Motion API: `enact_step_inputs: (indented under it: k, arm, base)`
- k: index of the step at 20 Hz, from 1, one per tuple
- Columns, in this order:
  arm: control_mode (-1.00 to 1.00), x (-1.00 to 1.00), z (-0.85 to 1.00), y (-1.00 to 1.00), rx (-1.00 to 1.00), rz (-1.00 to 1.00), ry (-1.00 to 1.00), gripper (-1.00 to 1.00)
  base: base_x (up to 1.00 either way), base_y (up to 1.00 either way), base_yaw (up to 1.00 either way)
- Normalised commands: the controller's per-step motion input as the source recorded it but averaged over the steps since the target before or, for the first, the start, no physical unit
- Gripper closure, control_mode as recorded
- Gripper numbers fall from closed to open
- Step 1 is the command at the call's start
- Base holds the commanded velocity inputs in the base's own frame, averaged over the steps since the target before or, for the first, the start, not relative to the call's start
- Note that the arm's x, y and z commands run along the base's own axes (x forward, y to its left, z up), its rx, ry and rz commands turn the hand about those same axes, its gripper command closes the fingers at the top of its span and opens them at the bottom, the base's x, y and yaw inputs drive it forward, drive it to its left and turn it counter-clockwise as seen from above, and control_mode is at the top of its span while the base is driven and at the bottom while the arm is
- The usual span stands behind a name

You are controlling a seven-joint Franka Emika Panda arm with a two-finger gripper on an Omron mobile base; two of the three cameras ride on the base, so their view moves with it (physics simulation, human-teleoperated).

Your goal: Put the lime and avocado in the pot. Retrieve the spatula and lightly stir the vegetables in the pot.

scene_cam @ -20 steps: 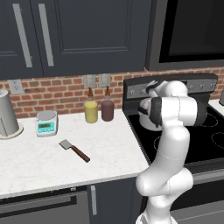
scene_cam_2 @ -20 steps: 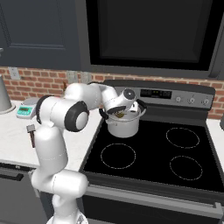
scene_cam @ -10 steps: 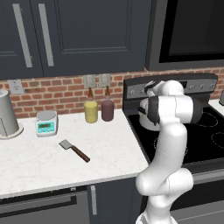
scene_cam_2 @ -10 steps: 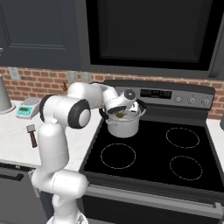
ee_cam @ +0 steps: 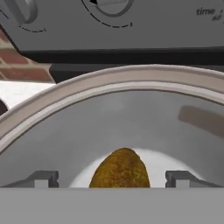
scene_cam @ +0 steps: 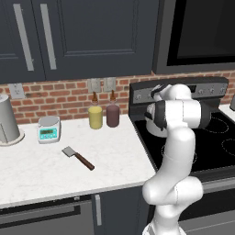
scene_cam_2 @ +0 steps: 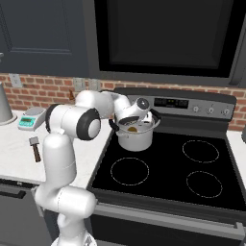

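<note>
1. Right now the avocado (ee_cam: 120, 169) lies on the pot's floor, between the two spread fingertips (ee_cam: 42, 178), which touch nothing.
2. Around it, the pot (scene_cam_2: 136, 137) sits on the stove's (scene_cam_2: 168, 168) back-left burner, the gripper (scene_cam_2: 132, 124) dipping over its rim.
3. Over on the counter (scene_cam: 41, 160), the spatula (scene_cam: 78, 157) lies flat, well apart from the pot.
4. Behind it: a scale (scene_cam: 48, 129) and two bottles (scene_cam: 95, 114).
</note>
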Motion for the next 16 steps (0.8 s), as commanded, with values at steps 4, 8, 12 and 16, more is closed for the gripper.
enact_step_inputs:
  k: [4,8,12,16]
  arm:
    - [-1.00,0.00,0.00,0.00,0.00,0.00,0.00,-1.00]
    - [-1.00,-0.06,0.12,0.00,0.00,-0.01,-0.01,-1.00]
    - [-1.00,-0.29,0.45,0.00,0.00,-0.02,-0.06,-1.00]
    - [-1.00,-0.28,0.52,0.00,0.01,0.00,-0.03,-1.00]
  base:
    - [0.00,0.00,0.00]
    - [0.00,0.00,0.00]
    - [0.00,0.00,0.00]
    - [0.00,0.00,0.00]
